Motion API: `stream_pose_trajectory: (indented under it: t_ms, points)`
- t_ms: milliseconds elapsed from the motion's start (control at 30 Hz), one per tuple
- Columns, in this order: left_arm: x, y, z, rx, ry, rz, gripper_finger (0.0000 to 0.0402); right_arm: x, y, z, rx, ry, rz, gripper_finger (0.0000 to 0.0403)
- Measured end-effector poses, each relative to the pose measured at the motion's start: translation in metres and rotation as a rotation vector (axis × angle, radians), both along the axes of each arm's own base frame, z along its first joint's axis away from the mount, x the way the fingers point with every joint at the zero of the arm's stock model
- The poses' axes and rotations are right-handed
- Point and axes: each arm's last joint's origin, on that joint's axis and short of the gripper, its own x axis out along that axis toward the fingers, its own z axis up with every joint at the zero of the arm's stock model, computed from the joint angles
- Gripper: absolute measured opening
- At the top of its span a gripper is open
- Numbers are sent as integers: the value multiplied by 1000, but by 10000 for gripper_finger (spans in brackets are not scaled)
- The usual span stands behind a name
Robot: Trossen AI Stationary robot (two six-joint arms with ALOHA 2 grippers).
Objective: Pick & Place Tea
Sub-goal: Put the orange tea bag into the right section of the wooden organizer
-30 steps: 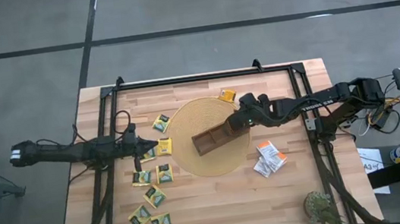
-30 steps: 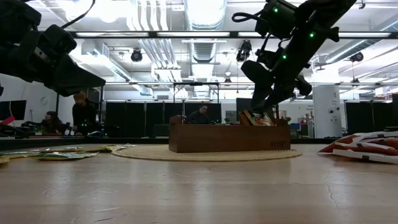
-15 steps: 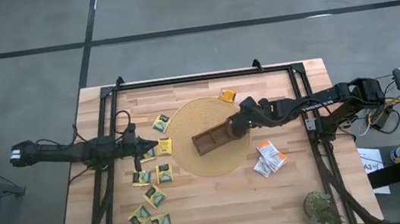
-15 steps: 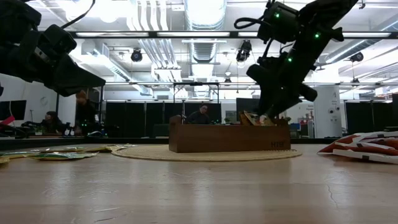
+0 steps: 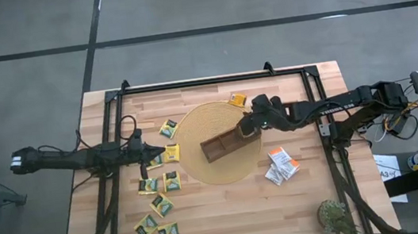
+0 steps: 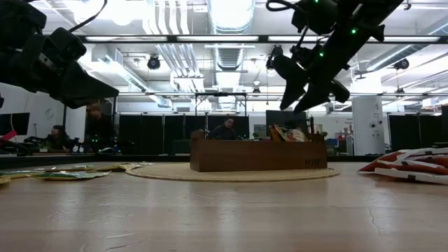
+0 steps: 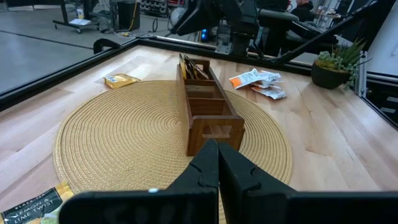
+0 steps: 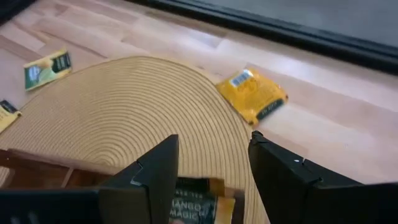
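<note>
Right hand (image 5: 252, 127) spread and empty above the wooden tray's (image 5: 221, 145) packet-filled end compartment

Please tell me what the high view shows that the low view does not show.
Only the high view: an orange packet beyond the round mat. Only the low view: the room with people behind. Both: yellow-green tea packets near the table's left side, the wooden tray on the mat, the open right tool above its end, and the white-orange packets.
</note>
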Motion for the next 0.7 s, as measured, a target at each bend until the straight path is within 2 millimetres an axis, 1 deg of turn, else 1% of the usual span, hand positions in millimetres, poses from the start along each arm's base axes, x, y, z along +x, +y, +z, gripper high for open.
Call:
stream_pose_trajectory:
  t_ms: [100,200,433,600,700]
  points:
    - [0,0,0,0,0,0,0,0,-3,1,-18,8,7,189]
    - [0,0,0,0,0,0,0,-2,-13,1,-26,29,-3,189]
    - [0,0,0,0,0,0,0,-7,-58,1,107,37,51,189]
    - [0,0,0,0,0,0,0,-8,-86,4,117,57,82,189]
    - [0,0,0,0,0,0,0,-3,-99,7,112,69,120,189]
